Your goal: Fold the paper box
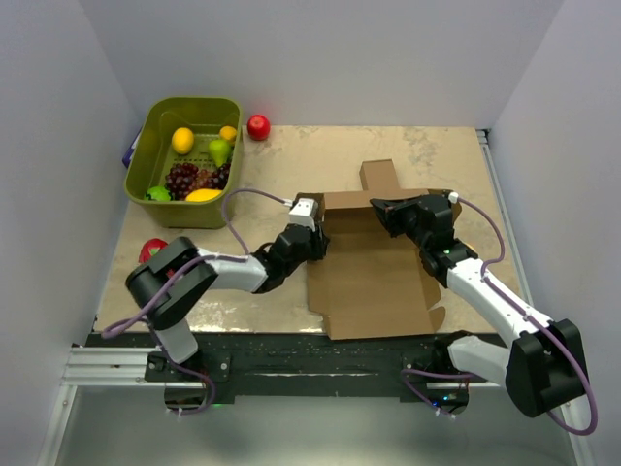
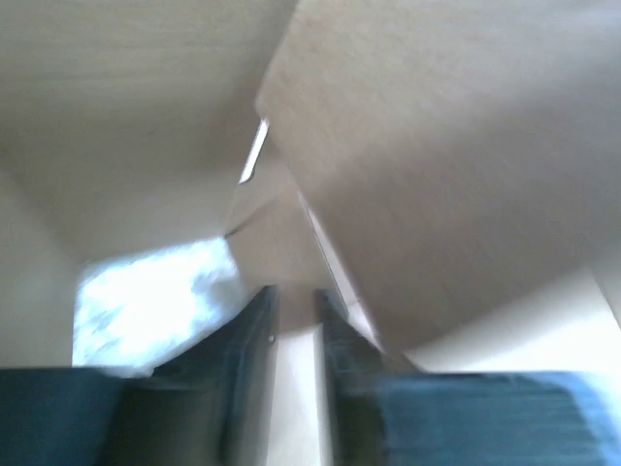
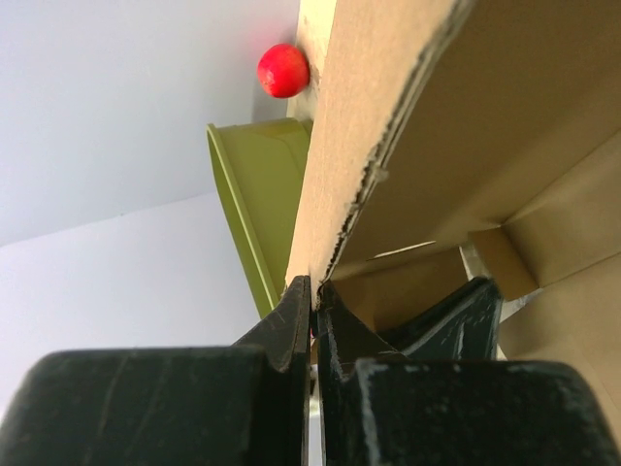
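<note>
Top external view has the paper box (image 1: pixel 374 277) lying in the middle of the desk (image 1: pixel 437 155), a little nearer the right edge. Its broad brown panel is flat toward the near edge, its far wall is raised, and one flap lies flat toward the far edge. The left pincer (image 1: pixel 318 236) is at the box's left side by the far-left corner of the sheet, and the right pincer (image 1: pixel 380 208) is at the raised far wall. In the right wrist view the right pincer (image 3: pixel 312 286) is closed, its tips nipping the top edge of an upright cardboard wall of the paper box (image 3: pixel 388 78), whose corrugated edge runs straight down into them. The left wrist view is blurred: the left pincer (image 2: pixel 296 306) shows a narrow gap between its fingers (image 2: pixel 254 374), with panels of the paper box (image 2: pixel 437 146) close in front and above. I cannot tell whether those fingers have hold of any cardboard. A green basket (image 1: pixel 146 131) sits at the far-left corner of the desk, holding a lemon (image 1: pixel 182 140), a green pear (image 1: pixel 220 150), dark grapes (image 1: pixel 189 178) and other yellow fruit. A red apple (image 1: pixel 258 126) rests on the desk just beside the basket's right side, against the far edge. The same apple (image 3: pixel 283 70) and basket (image 3: pixel 252 204) show past the cardboard in the right wrist view. A red object (image 1: pixel 150 249), half hidden by the left arm, lies near the left edge.
</note>
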Controlling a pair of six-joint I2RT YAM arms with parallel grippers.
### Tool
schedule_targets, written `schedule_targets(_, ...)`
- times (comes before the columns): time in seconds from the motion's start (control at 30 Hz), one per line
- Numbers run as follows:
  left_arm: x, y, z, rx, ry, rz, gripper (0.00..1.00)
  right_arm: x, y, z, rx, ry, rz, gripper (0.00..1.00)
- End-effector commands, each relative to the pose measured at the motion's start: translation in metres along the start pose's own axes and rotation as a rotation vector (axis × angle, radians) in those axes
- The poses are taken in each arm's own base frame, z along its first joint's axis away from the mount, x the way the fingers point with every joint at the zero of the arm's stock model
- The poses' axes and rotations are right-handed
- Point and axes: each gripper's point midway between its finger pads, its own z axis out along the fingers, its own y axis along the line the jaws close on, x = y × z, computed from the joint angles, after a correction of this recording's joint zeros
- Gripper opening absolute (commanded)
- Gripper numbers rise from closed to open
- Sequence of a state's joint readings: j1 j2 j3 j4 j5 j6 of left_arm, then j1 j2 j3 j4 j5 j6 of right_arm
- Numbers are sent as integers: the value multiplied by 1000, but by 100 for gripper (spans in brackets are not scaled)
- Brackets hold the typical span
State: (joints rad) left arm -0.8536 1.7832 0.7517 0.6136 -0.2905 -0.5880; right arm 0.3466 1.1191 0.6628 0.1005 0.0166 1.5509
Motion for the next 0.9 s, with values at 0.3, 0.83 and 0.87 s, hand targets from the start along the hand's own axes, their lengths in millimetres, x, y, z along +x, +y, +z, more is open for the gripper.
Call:
schedule_targets(0.3, -56, -10, -102, 170, -107, 168, 64, 0, -21, 2, 51, -5, -24, 0)
schedule_targets(0.83, -110, 44, -121, -3, -215, 71, 55, 1, -21, 0, 48, -1, -27, 0)
schedule_targets(0.87, -109, 37, -120, 32, -204, 89, 55, 1, -21, 0, 48, -2, -29, 0)
